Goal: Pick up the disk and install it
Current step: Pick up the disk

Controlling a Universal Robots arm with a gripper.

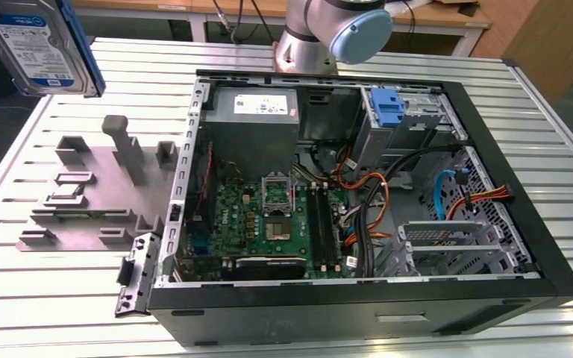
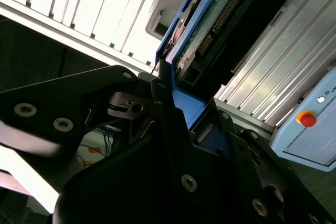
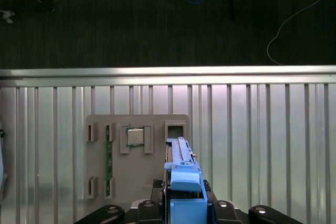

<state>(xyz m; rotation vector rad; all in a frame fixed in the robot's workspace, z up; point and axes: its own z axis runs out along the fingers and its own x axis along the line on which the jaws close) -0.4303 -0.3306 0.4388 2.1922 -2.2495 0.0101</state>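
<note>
So the gripper [image 3: 184,208] is closed down tight on the disk [image 1: 39,46]. In the first wrist view its black fingers [image 3: 152,209] sit either side of the blue plastic frame with no gap I can make out. The second wrist view shows the same: dark finger parts pressed against the blue edge, with the drive's green circuit board [image 2: 210,19] facing that camera. It's not touching anything else.

The disk is up in the air, off the table [image 1: 27,298]. In the exterior view it hangs at the far upper left with its white-and-blue label facing the camera, well apart from the open PC case [image 1: 366,298]. It's not in the case; the drive cage [image 1: 446,250] near the front corner and the blue bracket [image 1: 391,112] up by the power supply [image 1: 251,104] have nothing in them that I can see.

Looking past the drive in the first wrist view, there's a grey parts tray [image 3: 136,156] lying on the slatted table with a small chip [image 3: 135,136] in one pocket. In the exterior view that tray lies just beside the case, on the exterior view's left.
</note>
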